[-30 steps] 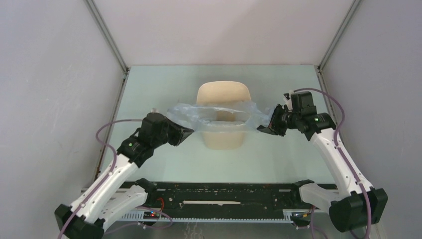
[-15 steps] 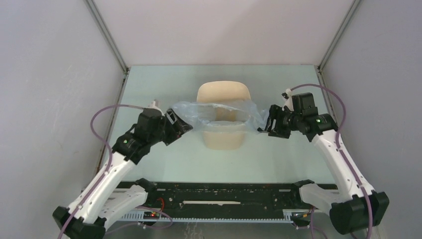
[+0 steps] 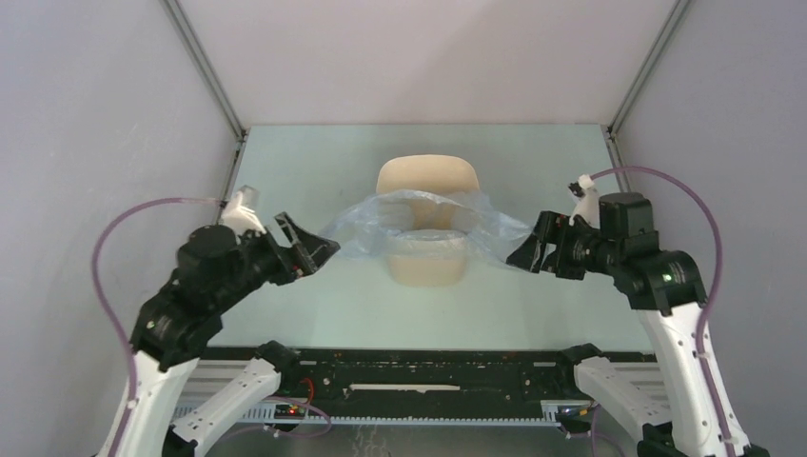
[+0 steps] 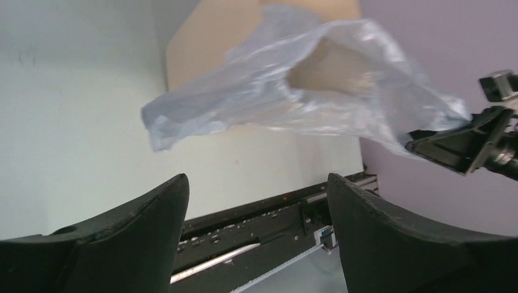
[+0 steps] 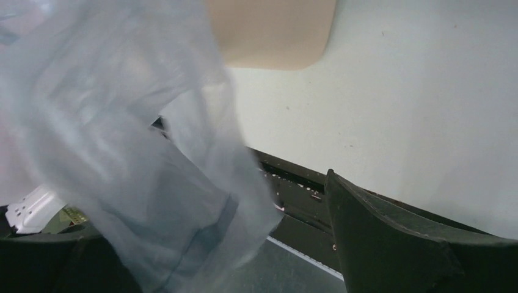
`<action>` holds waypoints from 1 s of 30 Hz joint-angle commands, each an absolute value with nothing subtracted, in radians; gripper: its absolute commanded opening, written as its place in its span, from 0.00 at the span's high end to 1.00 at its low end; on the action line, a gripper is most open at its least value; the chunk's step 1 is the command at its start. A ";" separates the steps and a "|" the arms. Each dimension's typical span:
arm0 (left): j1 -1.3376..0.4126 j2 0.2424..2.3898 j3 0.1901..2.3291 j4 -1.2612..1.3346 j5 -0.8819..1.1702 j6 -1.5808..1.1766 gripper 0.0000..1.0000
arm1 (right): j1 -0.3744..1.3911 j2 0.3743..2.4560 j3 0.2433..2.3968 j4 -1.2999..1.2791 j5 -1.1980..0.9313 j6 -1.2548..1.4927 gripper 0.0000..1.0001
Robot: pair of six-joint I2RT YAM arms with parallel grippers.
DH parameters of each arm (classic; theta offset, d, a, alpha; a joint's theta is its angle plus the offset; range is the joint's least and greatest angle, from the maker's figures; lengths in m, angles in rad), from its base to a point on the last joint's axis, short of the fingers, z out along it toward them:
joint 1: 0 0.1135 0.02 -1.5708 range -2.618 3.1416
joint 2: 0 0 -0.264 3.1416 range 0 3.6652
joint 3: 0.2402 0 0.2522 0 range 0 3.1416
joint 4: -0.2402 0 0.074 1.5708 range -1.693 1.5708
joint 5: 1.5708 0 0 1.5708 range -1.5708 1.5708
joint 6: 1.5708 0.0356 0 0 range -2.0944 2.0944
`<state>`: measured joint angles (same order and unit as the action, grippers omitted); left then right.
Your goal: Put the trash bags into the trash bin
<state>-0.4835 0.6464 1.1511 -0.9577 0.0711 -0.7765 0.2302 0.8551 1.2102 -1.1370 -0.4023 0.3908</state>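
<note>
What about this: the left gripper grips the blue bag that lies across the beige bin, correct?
No. The left gripper is open and grips nothing; the blue bag lies across the beige bin, apart from it. The left wrist view shows this.

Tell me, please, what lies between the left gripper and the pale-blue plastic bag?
Only bare pale table, as the left wrist view shows; the left gripper stands clear of the pale-blue plastic bag.

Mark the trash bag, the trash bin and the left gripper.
trash bag (image 3: 376, 224): top view, crumpled left half.
trash bin (image 3: 425, 269): top view, near wall.
left gripper (image 3: 319, 255): top view, between open fingertips.
</note>
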 commanded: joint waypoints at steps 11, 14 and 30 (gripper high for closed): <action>-0.479 0.958 1.630 -1.024 -0.011 -0.409 0.08 | 0.242 0.812 1.515 -1.200 -0.403 0.262 0.10; -0.479 1.012 1.615 -0.966 0.075 -0.365 0.08 | 0.254 0.846 1.493 -1.042 -0.476 0.215 0.10; -0.477 1.085 1.453 -0.817 0.236 -0.323 0.14 | 0.533 0.980 1.450 -0.853 -0.231 -0.109 0.27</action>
<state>-0.4816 1.0740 1.4784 -0.8688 0.1547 -0.3481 0.4942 0.9985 1.4567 -0.9249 -0.3122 0.0051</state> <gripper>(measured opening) 0.874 0.746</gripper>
